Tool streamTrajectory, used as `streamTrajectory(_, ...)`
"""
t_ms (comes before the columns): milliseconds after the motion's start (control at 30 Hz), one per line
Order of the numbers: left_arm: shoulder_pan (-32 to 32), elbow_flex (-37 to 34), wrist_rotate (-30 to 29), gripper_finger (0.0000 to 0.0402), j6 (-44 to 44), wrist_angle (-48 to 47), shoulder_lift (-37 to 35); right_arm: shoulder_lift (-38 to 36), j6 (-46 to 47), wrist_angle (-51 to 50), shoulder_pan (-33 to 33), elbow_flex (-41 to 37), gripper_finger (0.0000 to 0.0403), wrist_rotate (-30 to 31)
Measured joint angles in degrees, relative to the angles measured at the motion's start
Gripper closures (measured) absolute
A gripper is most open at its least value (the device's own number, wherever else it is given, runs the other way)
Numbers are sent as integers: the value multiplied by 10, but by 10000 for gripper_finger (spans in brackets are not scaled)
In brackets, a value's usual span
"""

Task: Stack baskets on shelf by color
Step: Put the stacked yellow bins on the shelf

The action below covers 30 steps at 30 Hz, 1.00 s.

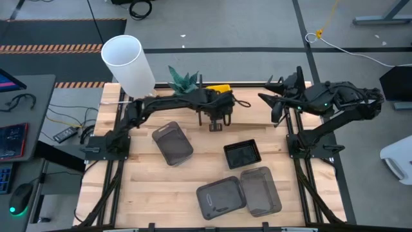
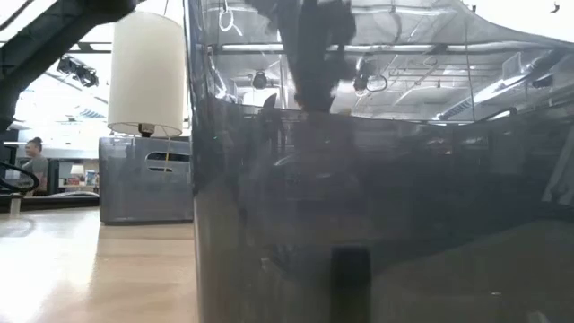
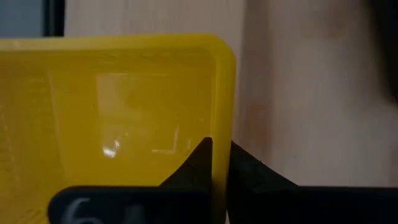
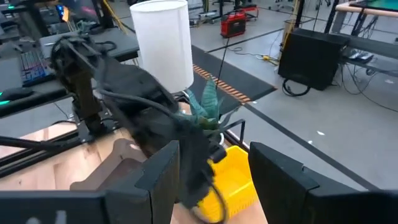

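A yellow basket (image 1: 219,90) sits at the far middle of the table, over the light-wood shelf (image 1: 254,118), next to a green plant. My left gripper (image 1: 215,120) reaches over it and is shut on its rim. In the left wrist view the yellow basket (image 3: 112,112) fills the left side of the picture. My right gripper (image 4: 211,180) is open and waits at the far right, touching nothing. Three grey translucent baskets (image 1: 172,143) (image 1: 221,198) (image 1: 261,191) and one black perforated basket (image 1: 243,154) lie flat on the tabletop. My left gripper pinches the yellow basket's side wall (image 3: 222,118) near a rounded corner. One finger (image 3: 196,163) is inside the basket and the other finger (image 3: 252,171) is outside. The fingers come from above, pointing down. Whether the basket rests on the shelf or is lifted, I cannot tell.
A tall white lamp (image 1: 127,63) stands at the far left, beside the plant (image 1: 185,80). In the low view a grey basket (image 2: 377,179) blocks most of the picture. Bare tabletop lies at the near left (image 1: 148,187). Black frame bars run along both sides.
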Motion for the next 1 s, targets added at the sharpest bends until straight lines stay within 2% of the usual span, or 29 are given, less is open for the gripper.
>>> streamTrajectory(200,27,0,32,370,-1,-58,17,0,43,-24,0,0,206,32)
streamTrajectory(467,25,0,74,287,-23,-73,17,1,61,-38,0,0,206,44)
streamTrajectory(700,17,0,76,226,-50,-73,6,1,61,-46,0,0,206,44)
streamTrajectory(833,9,1,72,215,-56,-71,-11,1,60,-46,0,0,206,44)
streamTrajectory(1000,-10,1,72,222,-83,-75,-26,1,59,-49,0,0,206,44)
